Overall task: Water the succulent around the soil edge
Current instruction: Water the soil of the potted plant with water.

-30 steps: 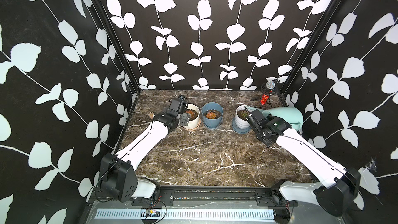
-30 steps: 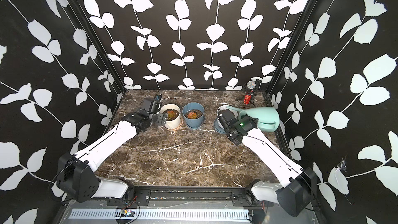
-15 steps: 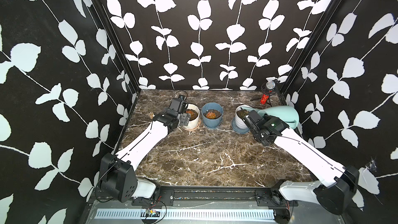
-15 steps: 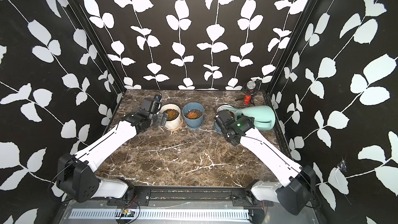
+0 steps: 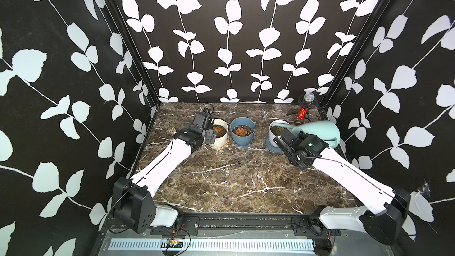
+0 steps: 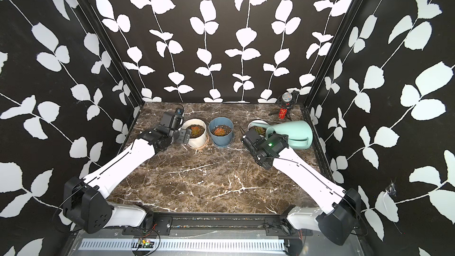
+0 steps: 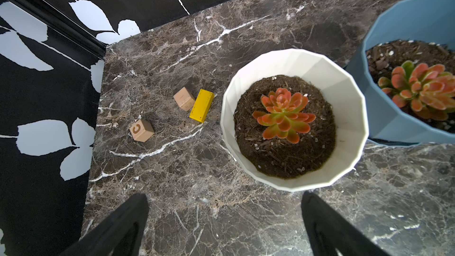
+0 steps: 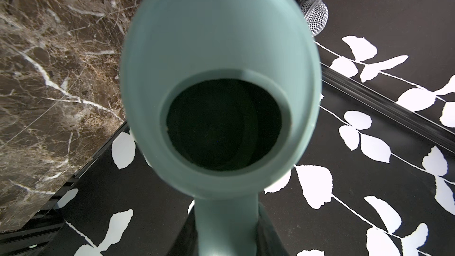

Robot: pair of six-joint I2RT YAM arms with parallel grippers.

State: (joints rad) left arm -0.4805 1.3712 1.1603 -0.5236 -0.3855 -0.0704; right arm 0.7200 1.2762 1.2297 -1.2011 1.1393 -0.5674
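Observation:
A mint green watering can (image 5: 320, 131) (image 6: 293, 131) hangs tipped over at the back right. My right gripper (image 5: 296, 137) (image 8: 226, 230) is shut on its handle. The can's thin spout (image 5: 283, 126) reaches over a white pot (image 5: 271, 132) on a blue saucer, which holds a green succulent (image 6: 258, 129). In the right wrist view the can's dark filling hole (image 8: 224, 124) fills the middle. My left gripper (image 5: 210, 136) (image 7: 224, 198) stands open and holds nothing. It is close beside another white pot (image 7: 354, 124) with an orange succulent (image 7: 283, 114).
A blue pot (image 5: 242, 139) (image 7: 406, 20) with an orange succulent stands between the two white pots. Two wooden cubes (image 7: 141, 130) (image 7: 184, 99) and a yellow block (image 7: 202, 105) lie near the left wall. A microphone on a small tripod (image 5: 306, 104) is in the back right corner.
My right gripper and the watering can have shifted slightly left, toward the right-hand pot. The left arm has not moved.

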